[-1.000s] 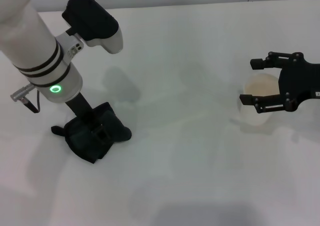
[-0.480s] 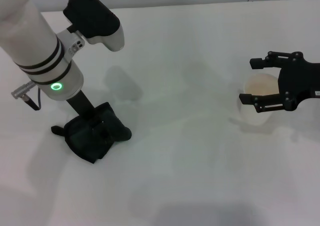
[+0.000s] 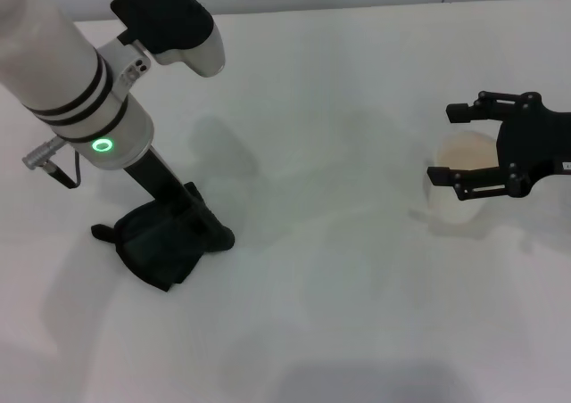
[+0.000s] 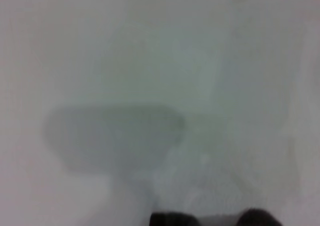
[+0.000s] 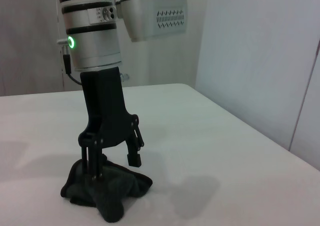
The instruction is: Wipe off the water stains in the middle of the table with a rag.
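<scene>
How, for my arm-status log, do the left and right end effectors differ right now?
The left end effector points straight down over the rag, with one finger on it. The right end effector reaches in sideways, its fingers either side of a cup. The left is at the left side of the table, the right at its right side. Both are black and open, gripping nothing.

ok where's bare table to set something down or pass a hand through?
Widest free patch: the middle of the table, between the rag under the left gripper and the cup. The near edge and the far strip behind both arms are bare too. Crowded spots: around the rag, and at the cup, which the open right gripper straddles.
</scene>
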Motion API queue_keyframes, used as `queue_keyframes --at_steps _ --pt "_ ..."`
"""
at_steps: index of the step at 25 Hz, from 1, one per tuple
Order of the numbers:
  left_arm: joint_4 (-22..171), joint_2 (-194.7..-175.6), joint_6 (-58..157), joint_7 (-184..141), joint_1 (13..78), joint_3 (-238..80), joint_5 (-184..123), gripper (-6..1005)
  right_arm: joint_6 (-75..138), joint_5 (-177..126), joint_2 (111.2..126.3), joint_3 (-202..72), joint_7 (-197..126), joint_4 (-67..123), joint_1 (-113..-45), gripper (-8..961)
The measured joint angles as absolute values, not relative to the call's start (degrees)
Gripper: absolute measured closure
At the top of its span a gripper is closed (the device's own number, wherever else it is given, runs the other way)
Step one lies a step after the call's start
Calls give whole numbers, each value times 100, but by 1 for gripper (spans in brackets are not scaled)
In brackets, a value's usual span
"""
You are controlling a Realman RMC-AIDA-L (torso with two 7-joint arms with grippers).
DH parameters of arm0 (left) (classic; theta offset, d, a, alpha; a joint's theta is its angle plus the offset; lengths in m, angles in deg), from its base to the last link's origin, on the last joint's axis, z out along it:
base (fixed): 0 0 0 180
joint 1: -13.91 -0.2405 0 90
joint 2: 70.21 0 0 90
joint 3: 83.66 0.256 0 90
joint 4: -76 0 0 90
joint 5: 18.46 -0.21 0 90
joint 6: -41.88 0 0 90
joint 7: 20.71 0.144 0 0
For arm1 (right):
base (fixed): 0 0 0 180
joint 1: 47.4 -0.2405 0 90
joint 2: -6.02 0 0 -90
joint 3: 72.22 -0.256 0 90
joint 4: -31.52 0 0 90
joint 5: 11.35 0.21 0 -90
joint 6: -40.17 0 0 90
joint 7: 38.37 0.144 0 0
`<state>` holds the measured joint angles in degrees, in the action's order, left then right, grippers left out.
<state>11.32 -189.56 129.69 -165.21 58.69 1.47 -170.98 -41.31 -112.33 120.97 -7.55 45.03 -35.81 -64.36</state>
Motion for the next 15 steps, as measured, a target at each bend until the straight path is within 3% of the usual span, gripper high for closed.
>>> queue_keyframes --at_steps 15 --pt "-71 -18947 12327 -15904 4801 -622 -14720 108 -4131 -11233 12098 -811 4565 -3553 -6412 94"
